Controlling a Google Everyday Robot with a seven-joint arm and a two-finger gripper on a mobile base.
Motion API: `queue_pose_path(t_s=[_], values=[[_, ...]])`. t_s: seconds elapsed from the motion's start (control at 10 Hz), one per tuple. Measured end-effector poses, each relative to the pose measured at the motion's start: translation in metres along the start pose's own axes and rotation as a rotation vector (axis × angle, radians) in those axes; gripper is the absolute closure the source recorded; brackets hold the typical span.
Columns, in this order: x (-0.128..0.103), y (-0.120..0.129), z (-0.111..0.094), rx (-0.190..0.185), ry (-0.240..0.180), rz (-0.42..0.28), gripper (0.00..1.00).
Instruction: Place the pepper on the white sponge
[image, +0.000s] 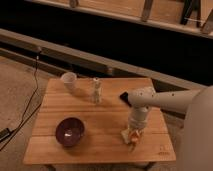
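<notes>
Small orange pepper (134, 141) at pale sponge (125, 134), hand (135, 132) right over sponge, grip unclear; purple bowl (70, 131) well left of sponge.

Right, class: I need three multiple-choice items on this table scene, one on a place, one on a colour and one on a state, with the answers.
1. Where is the gripper?
A. over the bowl
B. down at the white sponge
C. beside the pale bottle

2. What colour is the bowl?
A. purple
B. green
C. yellow

3. How is the pale bottle placed?
A. lying on its side
B. inside the bowl
C. standing upright

Answers:
1 B: the gripper sits low at the white sponge, where the orange pepper also shows.
2 A: the bowl is dark purple.
3 C: the bottle stands upright, apart from the bowl.
</notes>
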Motion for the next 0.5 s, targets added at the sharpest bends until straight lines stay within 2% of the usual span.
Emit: queue_pose_path(t_s=[0.4,0.5], values=[[-0.0010,0.0010,0.0049,0.015,0.018,-0.006,0.97],[-0.0013,0.0016,0.0060,0.019,0.023,-0.006,0.86]])
